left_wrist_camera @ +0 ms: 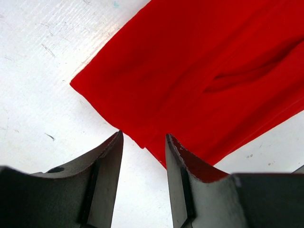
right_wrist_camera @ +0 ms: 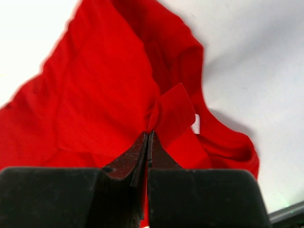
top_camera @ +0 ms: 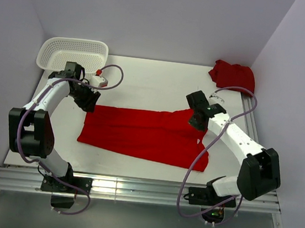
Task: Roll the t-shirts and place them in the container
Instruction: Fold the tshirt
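A red t-shirt (top_camera: pixel 144 134) lies folded into a long flat band across the middle of the white table. My left gripper (top_camera: pixel 89 102) is open just off the band's left end; the left wrist view shows the band's corner (left_wrist_camera: pixel 199 80) ahead of the parted fingers (left_wrist_camera: pixel 110 156), with bare table between them. My right gripper (top_camera: pixel 197 119) is shut on a fold of the same shirt (right_wrist_camera: pixel 171 111) at its right end, lifting it a little. The second red t-shirt (top_camera: pixel 232 75) lies crumpled in the back right corner.
A white mesh basket (top_camera: pixel 73 53) stands at the back left corner. A small white block with a red tip (top_camera: pixel 97 79) is fixed on my left gripper. The table's metal front rail (top_camera: pixel 132 188) runs along the near edge. Walls close in left, right and behind.
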{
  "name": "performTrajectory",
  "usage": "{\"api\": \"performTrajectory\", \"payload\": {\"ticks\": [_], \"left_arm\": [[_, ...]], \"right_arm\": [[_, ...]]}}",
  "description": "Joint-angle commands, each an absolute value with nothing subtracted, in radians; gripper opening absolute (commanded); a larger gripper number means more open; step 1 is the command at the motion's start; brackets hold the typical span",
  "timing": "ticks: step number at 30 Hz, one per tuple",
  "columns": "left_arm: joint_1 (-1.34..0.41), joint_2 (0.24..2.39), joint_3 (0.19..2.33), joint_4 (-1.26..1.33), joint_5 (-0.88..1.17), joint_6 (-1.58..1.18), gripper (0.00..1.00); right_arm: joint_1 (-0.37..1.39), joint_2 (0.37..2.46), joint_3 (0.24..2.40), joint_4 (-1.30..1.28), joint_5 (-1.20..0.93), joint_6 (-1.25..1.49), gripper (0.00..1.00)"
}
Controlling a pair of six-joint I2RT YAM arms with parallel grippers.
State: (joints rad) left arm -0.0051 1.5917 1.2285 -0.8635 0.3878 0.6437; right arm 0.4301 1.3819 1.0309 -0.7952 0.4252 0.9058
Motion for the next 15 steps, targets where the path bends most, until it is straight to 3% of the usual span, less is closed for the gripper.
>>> {"api": "performTrajectory", "payload": {"ticks": [1,8,11,12,15], "left_arm": [[-0.003,1.575,1.230,-0.882,0.420,0.675,0.46],[-0.003,1.586,1.235,-0.885,0.417,0.670,0.46],[-0.003,1.586,1.232,-0.882,0.413,0.669,0.46],[-0.003,1.583,1.229,-0.881,0.410,0.669,0.46],[-0.003,1.585,1.229,-0.881,0.410,0.666,0.46]], "right_arm": [[0.434,1.390,1.008,-0.844,0.475,0.954,0.00],[0.433,1.508,1.015,-0.850,0.489,0.960,0.03],[0.437,1.509,1.022,-0.854,0.500,0.968,0.23],[0.440,1.503,1.026,-0.861,0.512,0.972,0.34],[0.462,1.464,1.040,-0.883,0.538,0.983,0.46]]}}
